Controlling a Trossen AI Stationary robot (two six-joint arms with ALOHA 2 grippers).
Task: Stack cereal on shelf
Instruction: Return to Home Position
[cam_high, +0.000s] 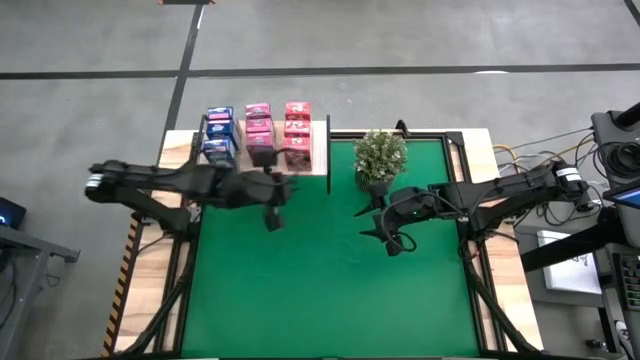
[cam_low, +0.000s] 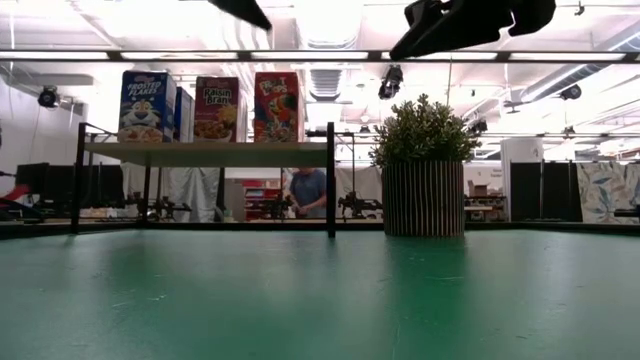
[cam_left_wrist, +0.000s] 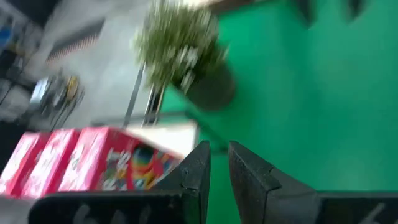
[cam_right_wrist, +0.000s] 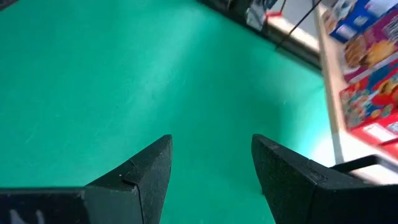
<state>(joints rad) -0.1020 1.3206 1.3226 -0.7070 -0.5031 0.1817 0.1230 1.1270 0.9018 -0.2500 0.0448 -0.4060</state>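
Several cereal boxes (cam_high: 258, 130), blue at the left and pink beside them, stand upright in rows on the shelf (cam_high: 318, 160), a pale board at the far left of the green mat (cam_high: 330, 290). In the low view the boxes (cam_low: 215, 108) stand on the raised board (cam_low: 210, 153). My left gripper (cam_high: 272, 218) hangs above the mat just in front of the shelf. Its fingers (cam_left_wrist: 199, 165) are almost together, with only a thin slit and nothing between them. My right gripper (cam_high: 392, 243) hovers open and empty (cam_right_wrist: 211, 162) over the mat's middle, near the plant.
A small potted green plant (cam_high: 380, 155) stands on the mat's far edge, right of the shelf and between the two arms. Black metal uprights (cam_low: 331, 180) carry the shelf. The near half of the mat is bare green. A person (cam_low: 305, 190) stands in the room behind.
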